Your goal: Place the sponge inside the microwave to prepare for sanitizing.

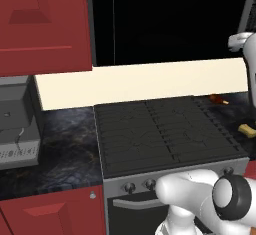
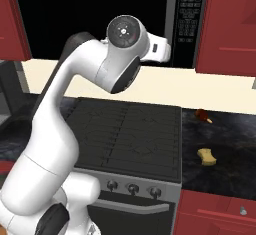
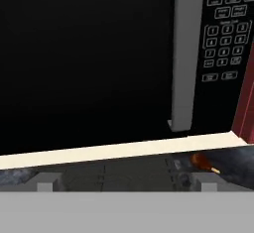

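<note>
Dark marbled counter [image 2: 225, 129] right of the stove [image 2: 125, 134], nearest the base, carrying the yellow sponge [image 2: 206, 157] out in the open, with a small reddish-brown item [image 2: 202, 114] lying further back toward the wall. Above and beyond, raised to the glossy black microwave [image 2: 100, 14], the gripper [image 3: 126, 183] with jaws spread wide and holding nothing, aimed at the shut door just left of the long grey bar handle [image 3: 182, 53]. Sponge therefore well below the jaws and off to the right, on the handle's side of the stove. Judged next: door to be pulled by that upright bar before any reach down and right for the sponge.
</note>
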